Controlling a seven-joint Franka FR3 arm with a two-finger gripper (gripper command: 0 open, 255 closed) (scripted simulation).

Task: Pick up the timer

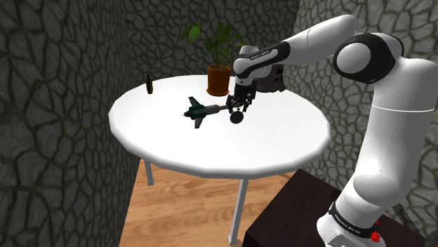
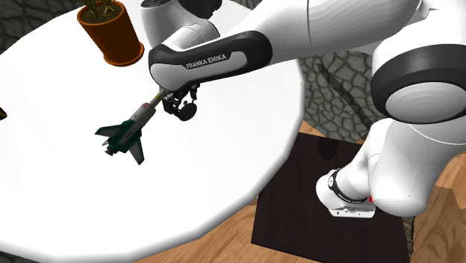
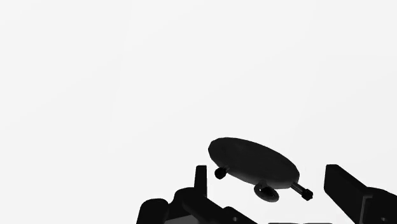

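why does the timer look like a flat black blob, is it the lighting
Wrist view: the timer is a black silhouette with no surface detail, against the table, washed out to plain white. Shoulder view: the walls are dim, the table bright.

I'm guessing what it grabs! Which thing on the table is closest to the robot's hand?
The round black timer, sitting inside the open gripper. The toy jet, potted plant and small dark bottle are farther off.

arm (image 1: 396,133): white links, dark joints | wrist band: black, white FRANKA EMIKA lettering (image 2: 217,60) | tool (image 2: 182,104): all black
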